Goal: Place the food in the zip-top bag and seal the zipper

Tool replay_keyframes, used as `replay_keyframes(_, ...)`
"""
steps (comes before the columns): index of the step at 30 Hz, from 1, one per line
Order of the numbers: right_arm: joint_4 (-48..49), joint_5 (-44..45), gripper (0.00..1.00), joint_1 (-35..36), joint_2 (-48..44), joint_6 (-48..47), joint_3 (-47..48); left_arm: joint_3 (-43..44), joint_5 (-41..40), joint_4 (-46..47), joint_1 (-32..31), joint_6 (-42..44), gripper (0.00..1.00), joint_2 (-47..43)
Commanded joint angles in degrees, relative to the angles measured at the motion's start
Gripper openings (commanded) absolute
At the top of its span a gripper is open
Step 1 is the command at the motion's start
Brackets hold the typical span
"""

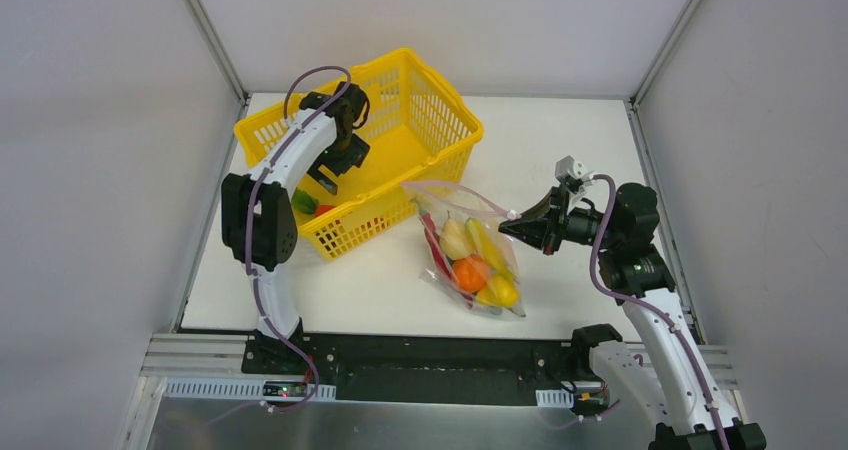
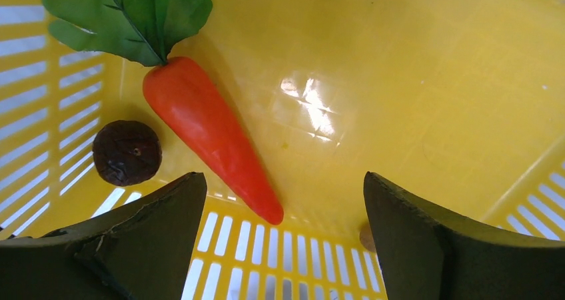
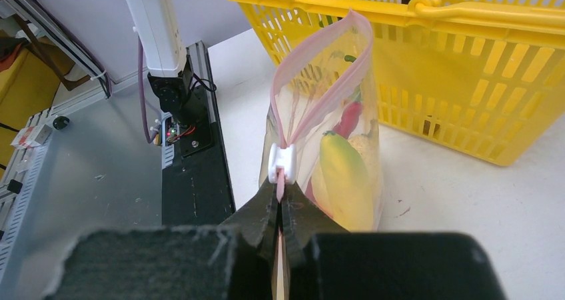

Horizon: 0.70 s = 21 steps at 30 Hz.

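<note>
- The bag (image 1: pixel 466 242) lies on the white tabletop (image 1: pixel 560 140), between the yellow basket (image 1: pixel 440 120) and the right arm, just beside the basket's near corner
- Its long axis runs from the mouth on the far side to the bottom, which points toward the near edge of the tabletop
- The zipper (image 3: pixel 313 80) runs crosswise along the far edge, from the basket side to the right fingers (image 3: pixel 280 210)
- The right fingers are pressed together on the end of the pink zipper strip, just behind the white slider (image 3: pixel 282 161)
- Beyond the slider the two pink strips are spread apart in a loop, so the mouth is open
- Inside the bag a banana (image 3: pixel 343 180), a red chili (image 3: pixel 350 117), an orange round fruit (image 1: pixel 470 273) and a lemon (image 1: pixel 503 290) are seen; the banana and chili lie lengthwise along the bag
- The left fingers (image 2: pixel 180 207) are held wide apart inside the basket, above its floor, with nothing between them
- A carrot (image 2: pixel 206 130) lies on the basket floor below them, its leaves toward the top of the wrist view and its tip pointing at the gap between the fingers
- A dark wrinkled round thing (image 2: pixel 126 152) rests beside the carrot, against the slotted wall
</note>
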Motion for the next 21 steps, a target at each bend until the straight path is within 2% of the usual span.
replay_keyframes(1,2.0,-0.9,0.00,0.4,-0.9,0.5,0.2,-0.3,0.1,-2.6,0.6,-5.6,0.90,1.8)
replay_keyframes(10,2.1,-0.7,0.00,0.7,-0.8,0.7,0.0,-7.2,-0.3,-2.2,0.7,-13.0,0.89,2.2)
replay_keyframes(21,2.2,-0.3,0.00,1.1,-0.8,0.8,-0.1,-13.0,-4.5,-2.7,0.7,-22.5,0.87,1.2)
